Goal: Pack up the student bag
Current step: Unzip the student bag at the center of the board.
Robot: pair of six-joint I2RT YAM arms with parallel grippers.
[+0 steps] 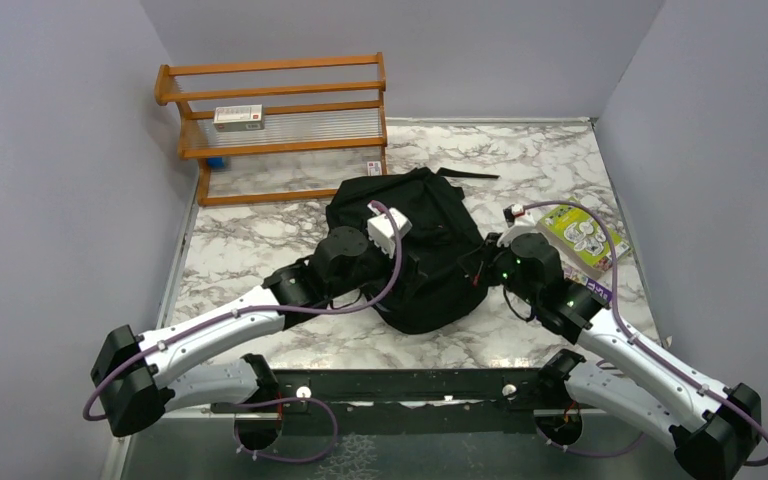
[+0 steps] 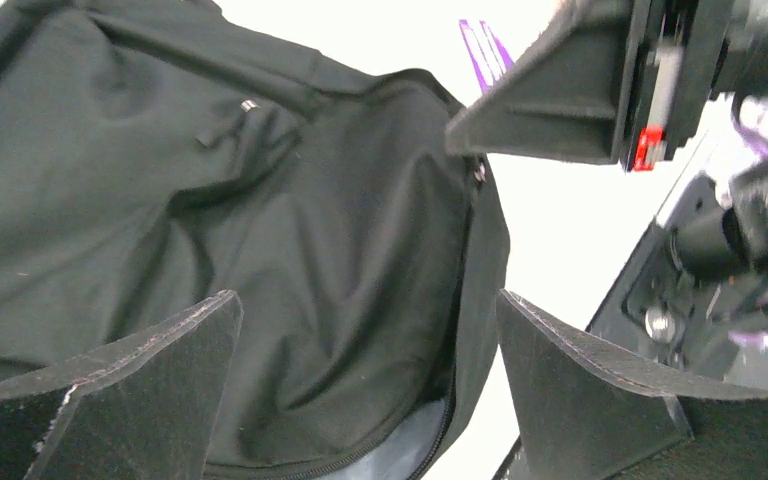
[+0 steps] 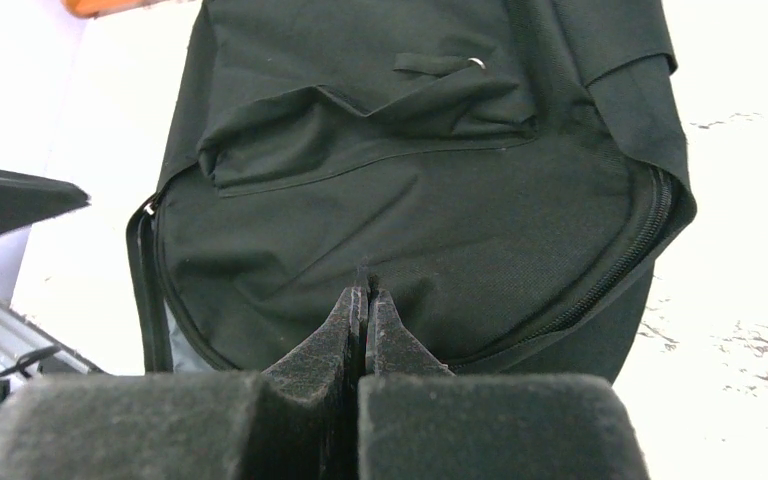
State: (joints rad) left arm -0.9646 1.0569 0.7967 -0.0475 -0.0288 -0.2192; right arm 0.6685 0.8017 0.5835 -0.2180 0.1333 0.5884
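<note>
Looking from the arms outward: left gripper (image 2: 367,305) has its jaws spread wide over the student bag (image 1: 440,262), holding nothing. Right gripper (image 3: 365,305) is pinched tight against the bag's front, can't tell if it's got fabric. Bag sits in the middle of the table (image 1: 250,245) between them, zip (image 2: 457,340) partly undone, grey lining (image 2: 400,452) peeking out. Packing looks barely started imo: a colourful packet (image 1: 582,238) lies beside the bag, and a small box (image 1: 238,117) sits on the wooden rack (image 1: 280,148) at the back.

Left gripper (image 2: 365,300) gapes wide (right gripper (image 3: 365,295) pinched closed).
</note>
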